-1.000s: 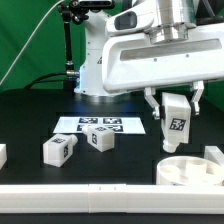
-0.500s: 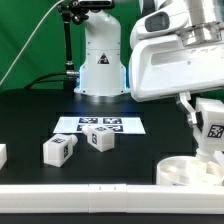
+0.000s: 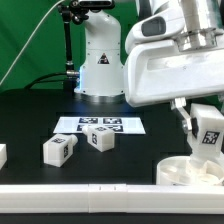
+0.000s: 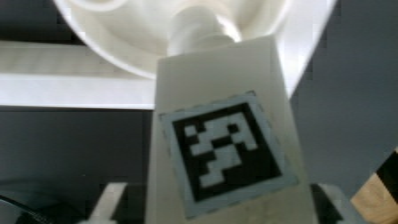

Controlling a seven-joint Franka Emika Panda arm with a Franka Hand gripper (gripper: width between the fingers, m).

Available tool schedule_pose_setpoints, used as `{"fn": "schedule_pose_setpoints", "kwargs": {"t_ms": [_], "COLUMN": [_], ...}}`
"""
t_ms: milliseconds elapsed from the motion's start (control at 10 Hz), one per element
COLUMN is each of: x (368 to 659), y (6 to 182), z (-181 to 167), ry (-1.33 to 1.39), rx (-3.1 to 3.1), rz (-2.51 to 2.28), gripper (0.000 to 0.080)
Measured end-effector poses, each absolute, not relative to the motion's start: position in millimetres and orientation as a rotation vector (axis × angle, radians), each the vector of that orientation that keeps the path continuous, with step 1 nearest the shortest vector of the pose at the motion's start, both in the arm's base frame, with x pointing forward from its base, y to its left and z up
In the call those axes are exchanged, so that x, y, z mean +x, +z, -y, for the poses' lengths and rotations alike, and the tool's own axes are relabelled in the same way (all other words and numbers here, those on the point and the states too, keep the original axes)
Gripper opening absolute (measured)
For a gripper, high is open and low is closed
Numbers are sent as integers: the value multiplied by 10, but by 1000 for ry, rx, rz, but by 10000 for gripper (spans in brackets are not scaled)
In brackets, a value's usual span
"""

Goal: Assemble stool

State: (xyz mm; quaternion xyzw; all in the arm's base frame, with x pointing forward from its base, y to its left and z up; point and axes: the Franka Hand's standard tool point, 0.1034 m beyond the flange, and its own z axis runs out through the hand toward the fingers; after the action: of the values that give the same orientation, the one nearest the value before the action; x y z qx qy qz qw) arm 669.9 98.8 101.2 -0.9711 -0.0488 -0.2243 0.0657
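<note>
My gripper (image 3: 207, 128) is shut on a chunky white stool leg (image 3: 208, 133) with a black-and-white tag, holding it tilted just above the round white seat (image 3: 190, 171) at the exterior view's lower right. In the wrist view the leg (image 4: 217, 120) fills the middle, its tag facing the camera, its far end over the seat (image 4: 125, 35); my gripper (image 4: 217, 205) clamps its near end. Two more tagged legs (image 3: 59, 150) (image 3: 101, 138) lie on the black table at centre left. A further white part (image 3: 2, 155) sits at the left edge.
The marker board (image 3: 120, 124) lies flat behind the loose legs. A long white bar (image 3: 80, 198) edges the table's front. The robot base (image 3: 98, 55) stands at the back before a green backdrop.
The gripper with the leg swung toward the exterior view's right, from over the seat's left side to its right part, then shifted slightly back left and tilted. The loose legs have not moved.
</note>
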Motion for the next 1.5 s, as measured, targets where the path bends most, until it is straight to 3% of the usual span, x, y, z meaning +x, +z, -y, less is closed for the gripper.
{"fn": "schedule_pose_setpoints", "kwargs": {"t_ms": [300,1500], "x": [6875,6761], "y": [998,929], "z": [-1043,-1113], "ry": [-681,-668], "rx": [-2916,-2915], "rz": [149,128], "gripper": [325,325]}}
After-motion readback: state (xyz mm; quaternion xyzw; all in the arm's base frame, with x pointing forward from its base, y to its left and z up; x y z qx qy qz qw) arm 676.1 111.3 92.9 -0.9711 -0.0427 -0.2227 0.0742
